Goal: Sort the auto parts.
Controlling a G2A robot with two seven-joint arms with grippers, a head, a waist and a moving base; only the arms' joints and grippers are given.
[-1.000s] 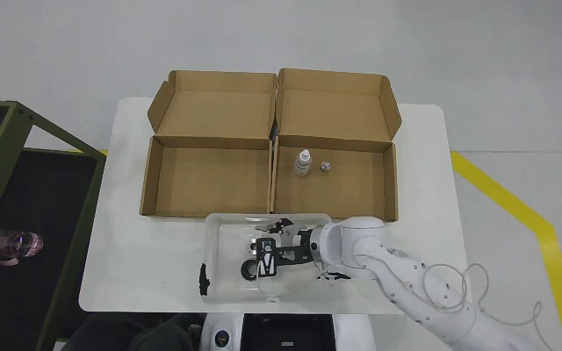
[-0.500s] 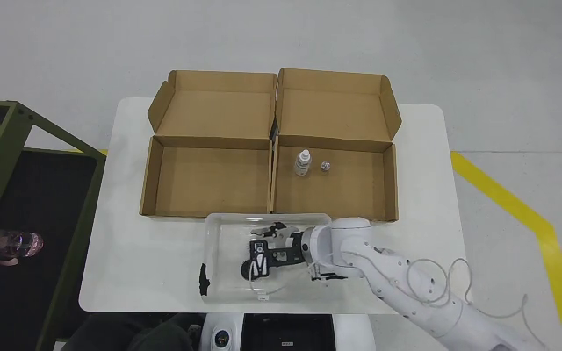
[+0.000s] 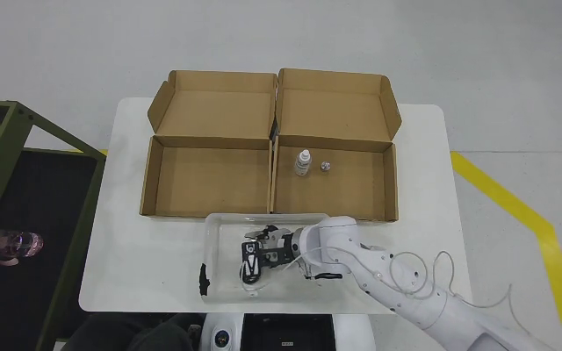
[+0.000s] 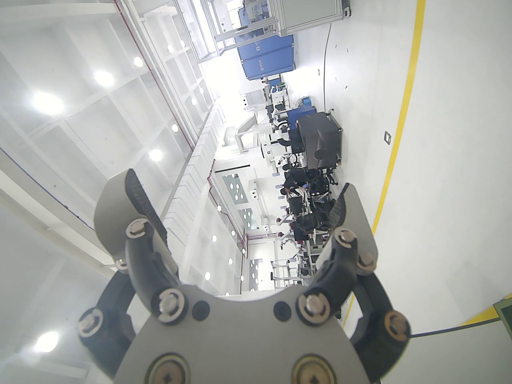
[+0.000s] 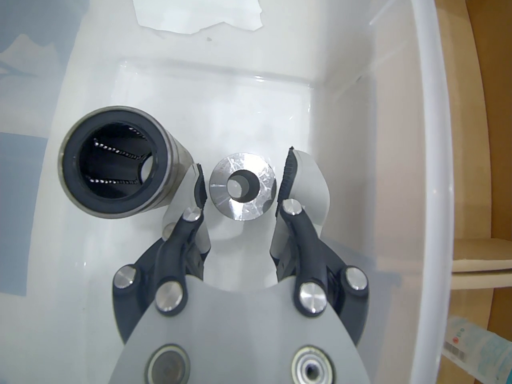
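Tightly, right pincer [image 5: 243, 170] flanks bushing [image 5: 258, 201] between bearing [image 5: 174, 179] and bin wall [image 5: 400, 153]

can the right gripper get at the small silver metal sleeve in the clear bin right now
Probably yes: the right gripper is open with a finger on each side of the small silver metal sleeve in the clear plastic bin. The large black-lined steel bearing crowds one finger.

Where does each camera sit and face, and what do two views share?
Top: above the arms, facing down at the table; right arm shows.
Left wrist: facing out into the hall; open left gripper shows.
Right wrist: facing down into the bin; right gripper straddles a silver sleeve.
Shared: top and right wrist both show bin and right gripper.
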